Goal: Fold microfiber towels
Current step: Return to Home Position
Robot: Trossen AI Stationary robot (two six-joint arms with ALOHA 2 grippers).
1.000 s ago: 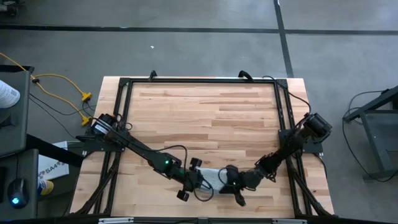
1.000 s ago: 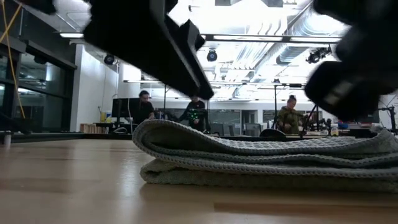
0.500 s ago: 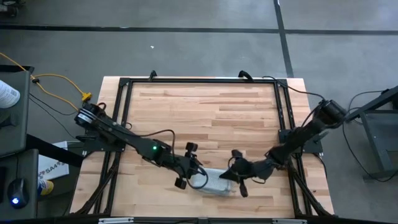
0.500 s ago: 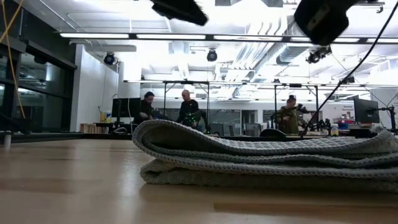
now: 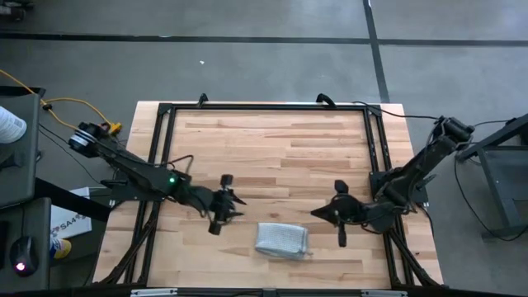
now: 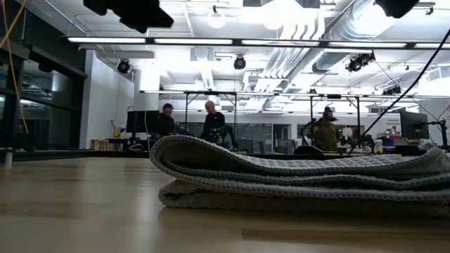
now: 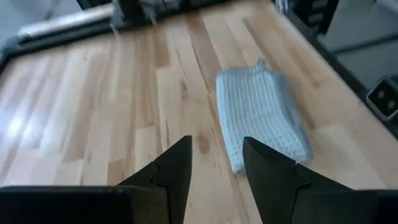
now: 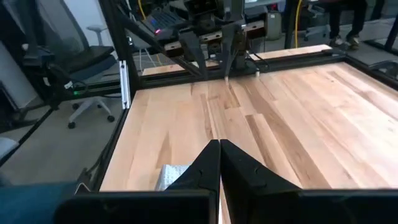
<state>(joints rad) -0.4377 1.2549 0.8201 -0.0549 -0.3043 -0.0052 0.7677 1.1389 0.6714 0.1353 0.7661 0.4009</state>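
Pale wooden tabletop (image 5: pixel 272 140) boxed in by a black metal frame (image 5: pixel 165 132), standing on a grey concrete floor and seen from straight above. The microfiber towel (image 5: pixel 281 240) lies folded into a small, light grey-blue rectangle near the front edge of the table, about midway along it. No gripper touches it.

At table height the towel (image 6: pixel 302 183) fills the foreground as stacked, waffle-textured layers. Behind it is a bright workshop with ceiling strip lights, where three people (image 6: pixel 213 121) are at distant benches.

A white box (image 5: pixel 64 224) on the floor beside the table's left side carries print too small to read.

The left gripper (image 5: pixel 233 205) hangs above bare wood, up and to the left of the towel and apart from it. In its wrist view the two dark fingers (image 7: pixel 177 168) stand parted with a moderate gap and hold nothing, and the towel (image 7: pixel 261 118) lies on the wood beyond them.

The right gripper (image 5: pixel 318 213) hangs to the upper right of the towel, also clear of it. In its wrist view the fingers (image 8: pixel 211 163) are pressed together, empty, with a corner of the towel (image 8: pixel 171 176) just showing beside them.
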